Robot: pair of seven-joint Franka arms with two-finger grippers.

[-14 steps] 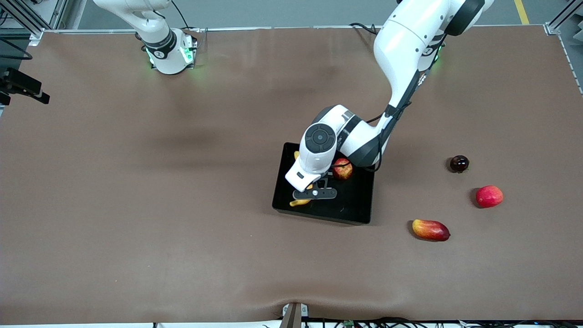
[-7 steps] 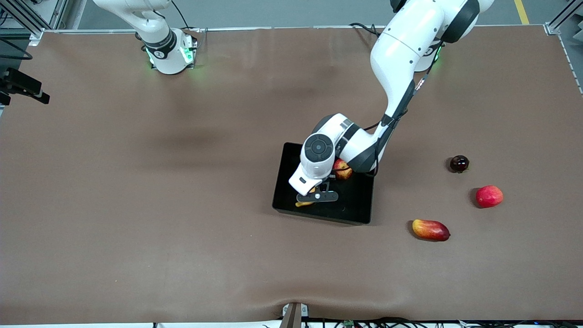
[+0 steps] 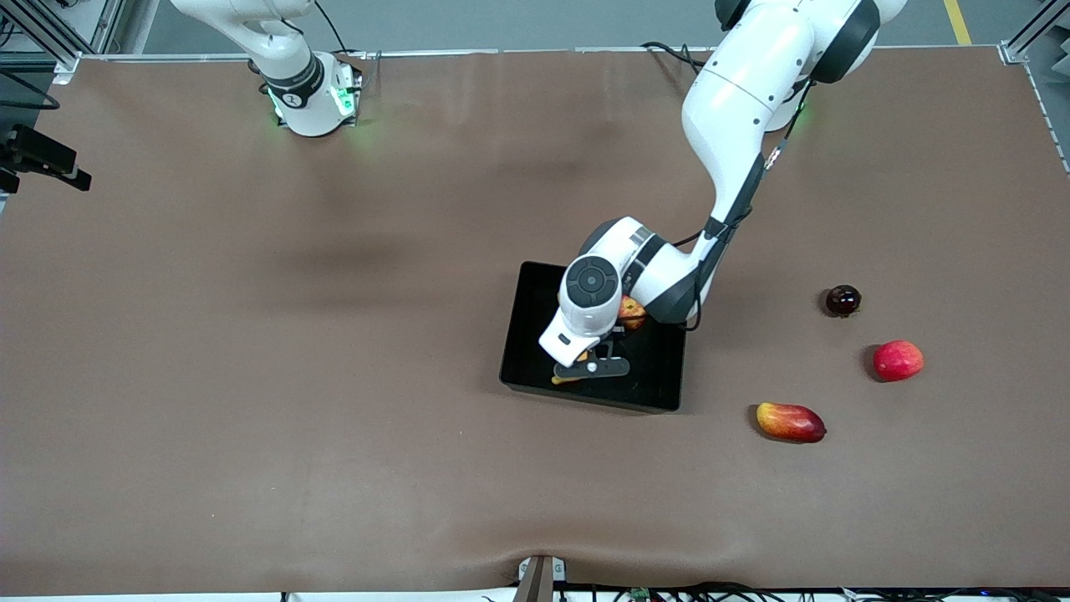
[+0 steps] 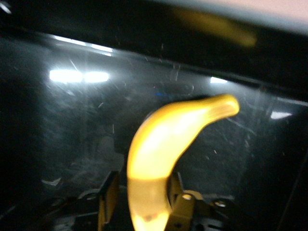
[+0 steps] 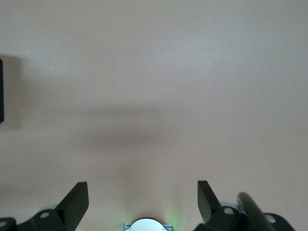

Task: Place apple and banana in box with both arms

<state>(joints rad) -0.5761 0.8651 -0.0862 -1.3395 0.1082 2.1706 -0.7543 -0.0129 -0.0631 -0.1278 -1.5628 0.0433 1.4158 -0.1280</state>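
The black box (image 3: 585,397) lies mid-table. The apple (image 3: 633,313) sits in it, partly hidden by the left arm. My left gripper (image 3: 589,368) is low inside the box, opening around the yellow banana (image 3: 562,379), of which only one end shows past the hand. In the left wrist view the banana (image 4: 168,134) runs out from between the fingers of the left gripper (image 4: 142,192), just above the glossy box floor (image 4: 72,120). My right gripper (image 5: 143,202) is open and empty over bare table, and the right arm waits near its base.
Three other fruits lie toward the left arm's end of the table: a dark round one (image 3: 843,299), a smooth red-pink one (image 3: 898,360) and an elongated red-yellow one (image 3: 790,421), the nearest to the front camera.
My left gripper has shifted a little inside the box toward the left arm's end, carrying the banana with it. The arm now covers more of the apple. The right arm has not moved.
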